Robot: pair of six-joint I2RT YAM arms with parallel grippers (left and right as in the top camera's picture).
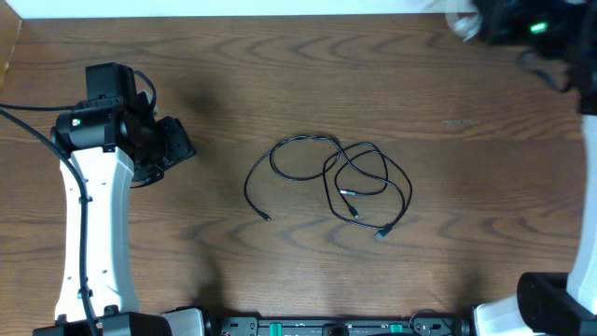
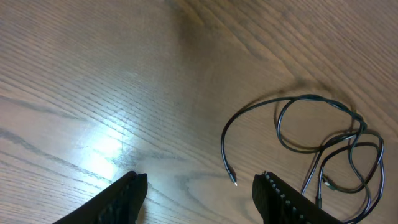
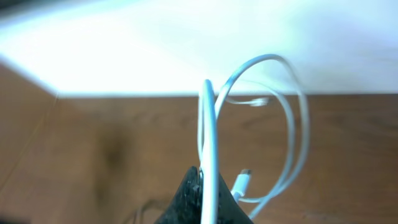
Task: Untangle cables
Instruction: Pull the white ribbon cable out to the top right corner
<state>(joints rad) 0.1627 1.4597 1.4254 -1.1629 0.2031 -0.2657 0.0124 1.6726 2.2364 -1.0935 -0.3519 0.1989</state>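
From above, the thin black cable lies in loose overlapping loops in the middle of the brown wooden table. It runs longer left-to-right, plug ends toward the near edge, and the left gripper sits well apart. Its wrist view shows jaws spread, empty. The right wrist view has the right gripper clenched on the thin white cable, loop standing upright. The cords look parted; next, I'd say, lay the white one down clear of the black.

The left arm has a white link, black joints, a small green light and a thick black wire. The left gripper is black, one finger ribbed inside. The right arm is likewise white and black, with a green light.
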